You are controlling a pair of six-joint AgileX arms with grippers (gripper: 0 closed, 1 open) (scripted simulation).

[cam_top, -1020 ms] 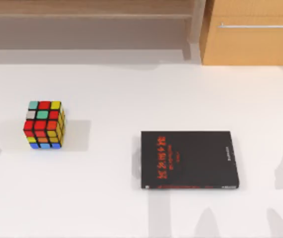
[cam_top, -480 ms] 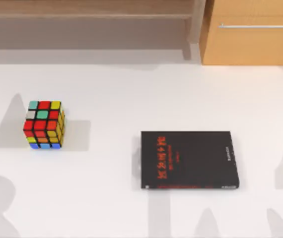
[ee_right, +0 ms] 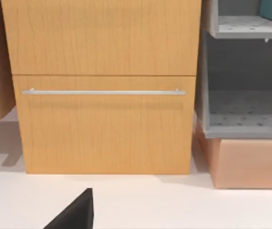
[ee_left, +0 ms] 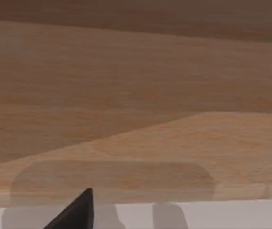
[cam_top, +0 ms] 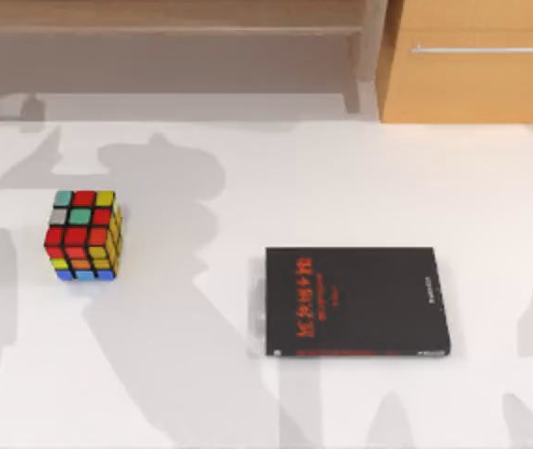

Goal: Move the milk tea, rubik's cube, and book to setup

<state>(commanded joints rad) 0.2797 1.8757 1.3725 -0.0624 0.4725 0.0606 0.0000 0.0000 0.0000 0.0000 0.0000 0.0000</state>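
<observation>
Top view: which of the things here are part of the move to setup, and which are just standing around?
Part of the job:
- rubik's cube, on the table's left side
- book, black, lying flat right of centre

Just there:
- wooden drawer cabinet at the back right
- shelf behind the table

home or office (rendered): white table (cam_top: 248,168), wooden drawer cabinet (ee_right: 102,86), grey shelving (ee_right: 245,109).

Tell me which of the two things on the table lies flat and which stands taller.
The black book, right of centre, lies flat with its cover up. The rubik's cube, toward the table's left, stands taller, its side faces showing.
</observation>
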